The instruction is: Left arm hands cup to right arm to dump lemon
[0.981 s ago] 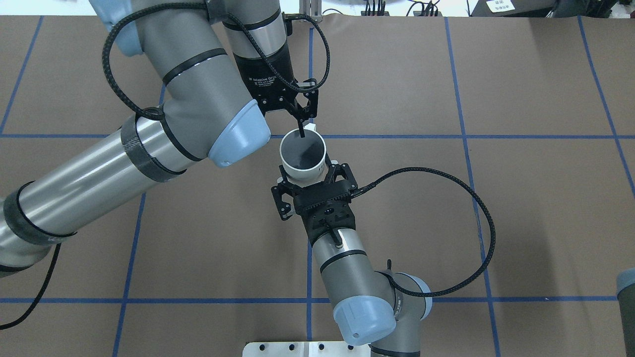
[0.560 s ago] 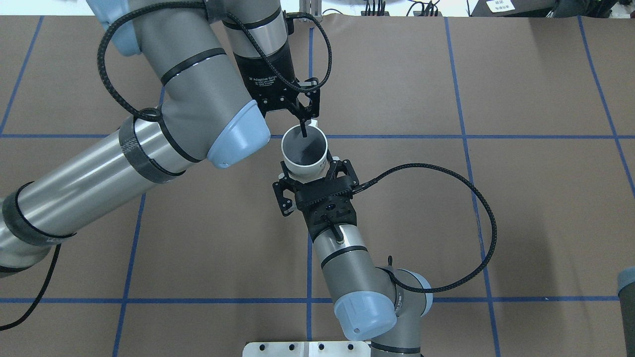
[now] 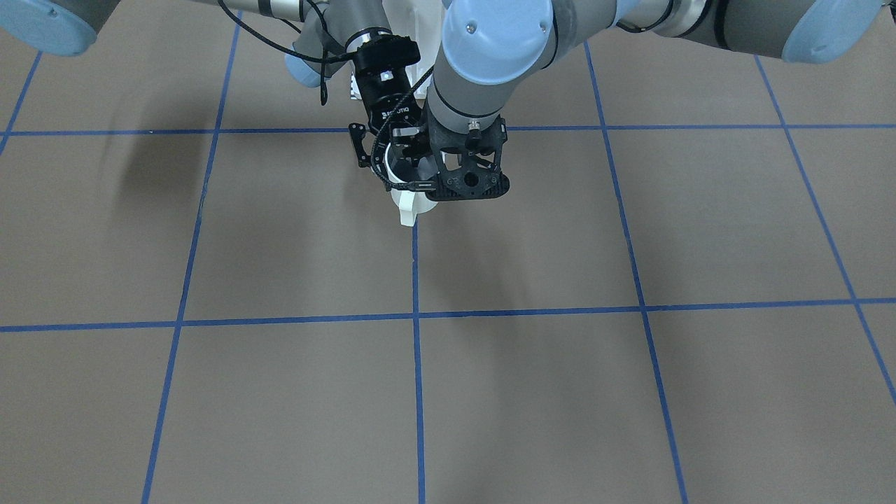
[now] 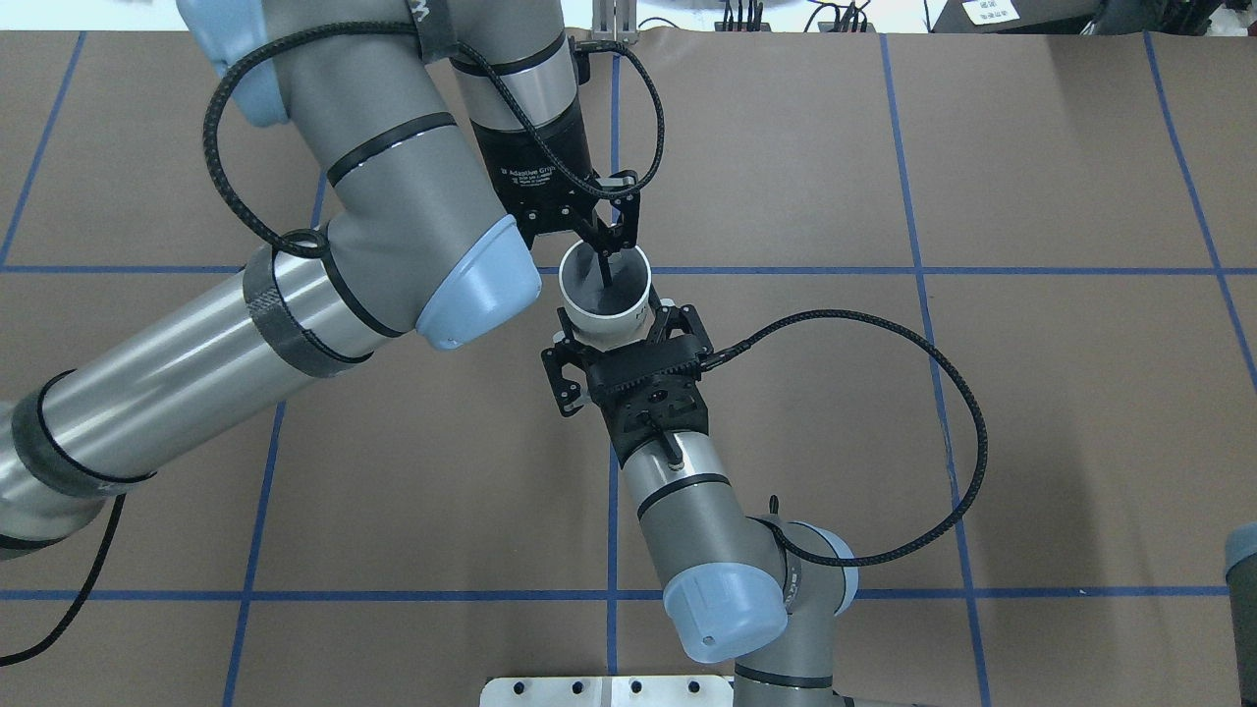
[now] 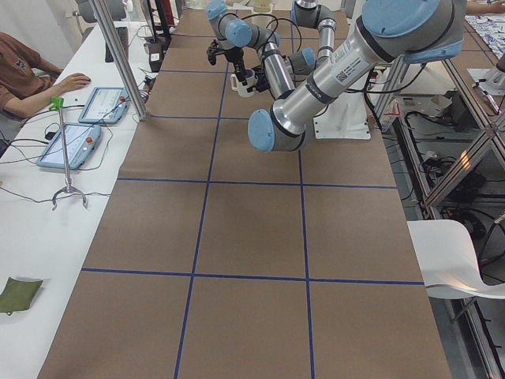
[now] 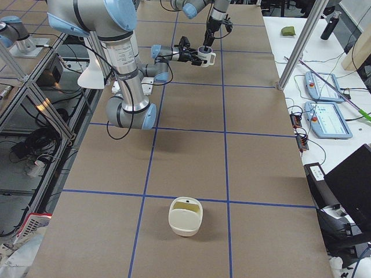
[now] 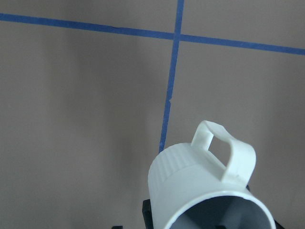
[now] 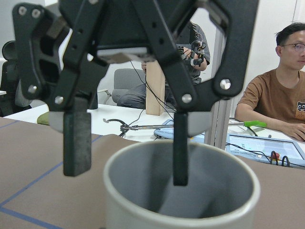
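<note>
The off-white cup (image 4: 594, 304) hangs upright above the table, its handle on the side away from the robot. My right gripper (image 4: 624, 329) comes in level from the robot's side and is shut on the cup's body. My left gripper (image 4: 609, 257) points down over the cup and is open. In the right wrist view one of its fingers (image 8: 77, 143) hangs outside the cup (image 8: 181, 200) and the other inside the mouth, both clear of the wall. The left wrist view looks down past the cup (image 7: 190, 176). The cup's inside looks grey; no lemon shows in any view.
An off-white container (image 6: 185, 216) with a yellowish inside stands on the brown, blue-taped table at the robot's right end. Operators sit at a side table (image 8: 281, 95) with tablets (image 6: 327, 119) beyond the far edge. A metal post (image 6: 301, 46) stands there.
The right gripper and the cup have moved together away from the robot's base. The left gripper's inner finger, at the far rim before, now stands well inside the mouth.
</note>
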`<state>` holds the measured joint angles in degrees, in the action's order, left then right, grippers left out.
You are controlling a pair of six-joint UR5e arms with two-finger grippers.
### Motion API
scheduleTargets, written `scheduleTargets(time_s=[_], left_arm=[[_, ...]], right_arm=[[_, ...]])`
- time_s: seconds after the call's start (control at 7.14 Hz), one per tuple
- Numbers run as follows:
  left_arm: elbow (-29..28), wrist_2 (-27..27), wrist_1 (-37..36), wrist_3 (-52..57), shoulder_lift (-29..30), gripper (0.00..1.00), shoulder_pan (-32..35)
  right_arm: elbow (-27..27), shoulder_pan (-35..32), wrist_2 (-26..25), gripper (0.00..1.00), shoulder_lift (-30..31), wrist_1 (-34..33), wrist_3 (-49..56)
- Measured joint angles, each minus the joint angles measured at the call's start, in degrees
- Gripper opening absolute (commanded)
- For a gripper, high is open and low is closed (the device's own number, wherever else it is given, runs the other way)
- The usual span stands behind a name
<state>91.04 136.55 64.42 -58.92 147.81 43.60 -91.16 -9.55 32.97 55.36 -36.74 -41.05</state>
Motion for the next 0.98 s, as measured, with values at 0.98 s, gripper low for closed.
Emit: scheduleTargets(time_s=[0.98], left_arm=[[-0.1, -0.6, 0.0, 0.0, 0.2, 0.30, -0.2]], right_arm=[[-0.2, -0.5, 0.3, 0.40, 0.0, 0.0, -0.1]])
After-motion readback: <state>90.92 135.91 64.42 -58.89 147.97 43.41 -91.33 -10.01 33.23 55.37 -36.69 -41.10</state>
